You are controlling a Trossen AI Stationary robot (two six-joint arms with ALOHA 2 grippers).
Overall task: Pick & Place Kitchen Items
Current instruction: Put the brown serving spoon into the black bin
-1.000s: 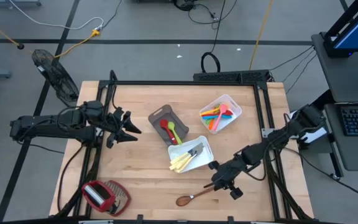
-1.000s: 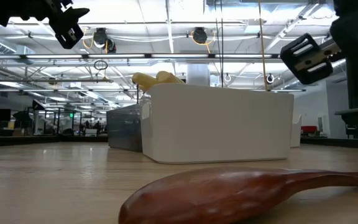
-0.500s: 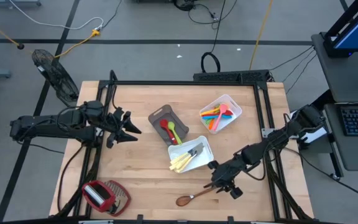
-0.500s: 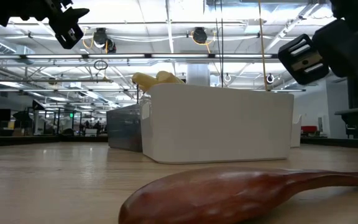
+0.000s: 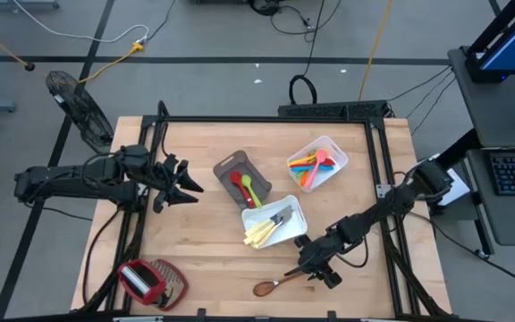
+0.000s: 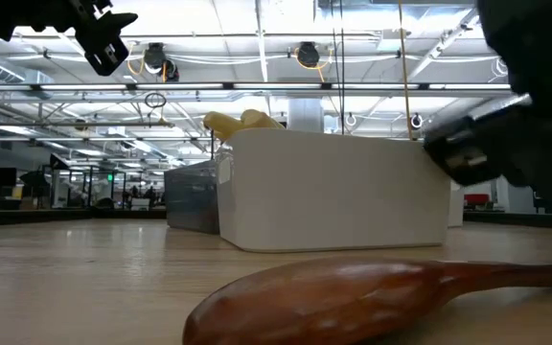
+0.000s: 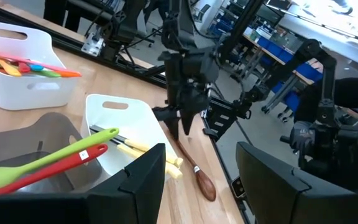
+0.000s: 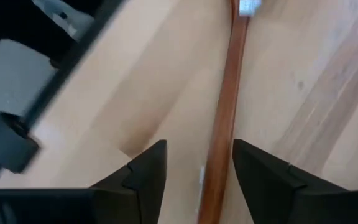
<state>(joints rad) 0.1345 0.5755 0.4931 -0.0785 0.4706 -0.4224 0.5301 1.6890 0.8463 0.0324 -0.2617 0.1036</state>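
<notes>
A brown wooden spoon (image 5: 278, 282) lies flat on the table near its near edge, bowl toward the left; the low view shows the bowl (image 6: 353, 302) close up. My right gripper (image 8: 197, 186) is open and slants down over the spoon's handle (image 8: 227, 118). Its fingers stand on either side of the handle without touching it. In the high view it shows at the handle's free end (image 5: 316, 264). My left gripper (image 5: 181, 183) waits open above the table's left part, holding nothing.
A grey bin (image 5: 229, 166) holds a red and a green spoon. One white tray (image 5: 295, 217) holds pale-handled knives, another (image 5: 333, 148) coloured utensils. A red-and-wire-mesh gadget (image 5: 150, 282) sits at the near left corner. Bare wood surrounds the spoon.
My right gripper has sunk toward the wooden spoon's handle, shifting slightly toward the table's left; in the low view it drops from the upper right to just above the handle. The spoon has not moved.
</notes>
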